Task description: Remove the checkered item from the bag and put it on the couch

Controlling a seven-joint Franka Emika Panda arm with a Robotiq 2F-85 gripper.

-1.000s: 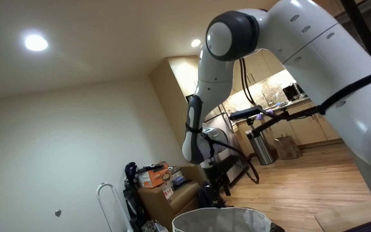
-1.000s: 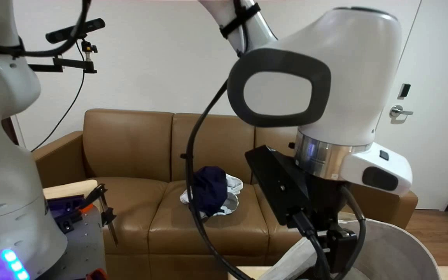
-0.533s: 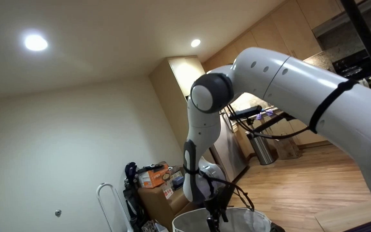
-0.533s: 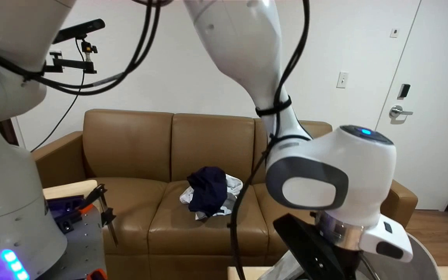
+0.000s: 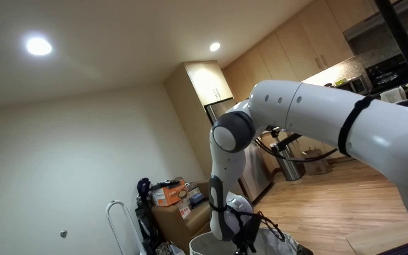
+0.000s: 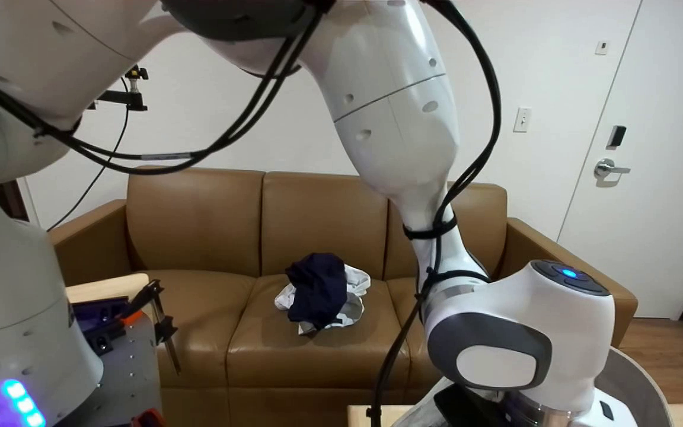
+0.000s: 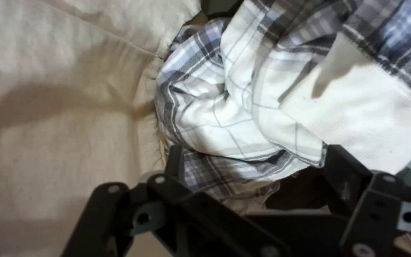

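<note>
"What's changed?"
"You've dipped into the bag (image 7: 66, 142): in the wrist view its wall is left of your gripper (image 7: 255, 153), the checkered item (image 7: 223, 117) inside, just ahead. Gripper spread wide, holding nothing."
"Then you can likely grasp next."

White-and-blue checkered cloth (image 7: 223, 117) crumpled inside pale bag (image 7: 84, 142); brown couch (image 6: 318, 225) nearby.
</note>
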